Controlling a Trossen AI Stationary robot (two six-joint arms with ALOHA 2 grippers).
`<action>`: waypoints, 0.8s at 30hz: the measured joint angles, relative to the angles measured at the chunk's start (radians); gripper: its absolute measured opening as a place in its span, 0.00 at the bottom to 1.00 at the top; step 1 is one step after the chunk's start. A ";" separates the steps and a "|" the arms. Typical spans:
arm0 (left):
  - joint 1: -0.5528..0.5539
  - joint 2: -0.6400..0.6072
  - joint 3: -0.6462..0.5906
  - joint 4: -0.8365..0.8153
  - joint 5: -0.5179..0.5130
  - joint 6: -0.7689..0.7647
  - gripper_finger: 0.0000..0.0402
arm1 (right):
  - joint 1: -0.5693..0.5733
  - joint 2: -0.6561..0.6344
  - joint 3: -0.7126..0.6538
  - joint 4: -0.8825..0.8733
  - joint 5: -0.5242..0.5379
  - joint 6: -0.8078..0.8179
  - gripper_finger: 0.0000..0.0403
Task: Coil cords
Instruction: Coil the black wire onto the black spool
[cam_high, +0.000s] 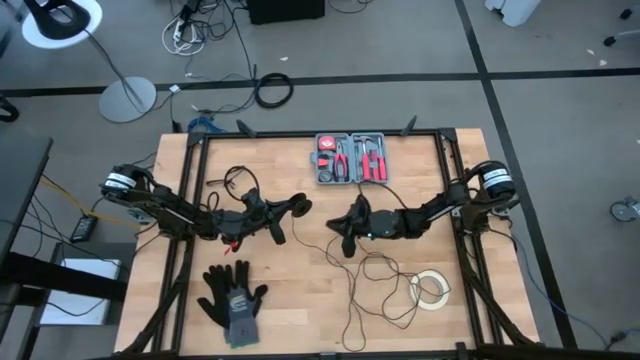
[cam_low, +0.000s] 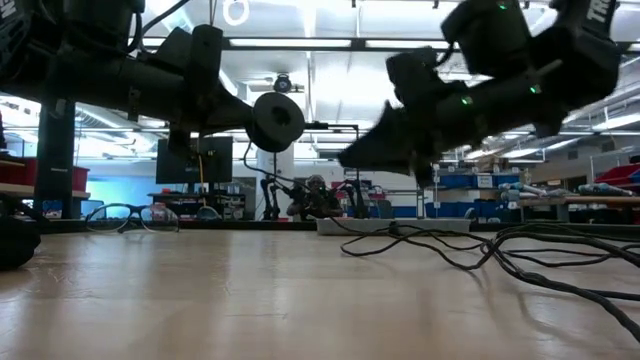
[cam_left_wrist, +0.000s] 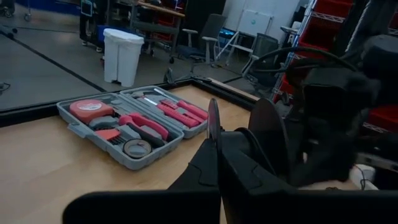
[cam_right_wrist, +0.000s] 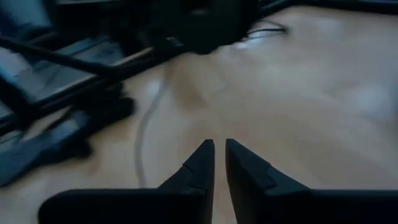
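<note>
The cord is a thin black wire lying in loose loops on the table's right half. It runs up to the small round black discs of my left gripper's fingertips, which hang in the air near the table's middle. My left gripper reaches in level from the left and is shut on the cord. My right gripper hovers just to the right of the discs, above the wire. Its fingertips stand a narrow gap apart, and nothing shows between them. My left gripper pinches the cord between its two fingertips, coming level from the table's left. The discs stand on edge, their flat faces toward the table's near edge, and are lifted clear of the table. The wire trails down toward the wood.
An open grey tool case with red-handled tools sits at the far middle. A pair of black gloves lies near the front left. A white tape roll lies among the wire loops at the front right. A metal frame borders the table.
</note>
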 joint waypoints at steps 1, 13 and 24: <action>0.000 0.000 0.000 -0.001 0.000 0.000 0.00 | 0.000 0.007 0.024 -0.007 -0.027 -0.003 0.12; 0.000 0.000 0.001 -0.001 -0.002 0.000 0.00 | 0.003 0.076 0.290 -0.355 -0.134 -0.107 0.33; 0.000 0.000 0.000 0.007 0.000 0.000 0.00 | 0.005 0.086 0.360 -0.451 -0.215 -0.068 0.33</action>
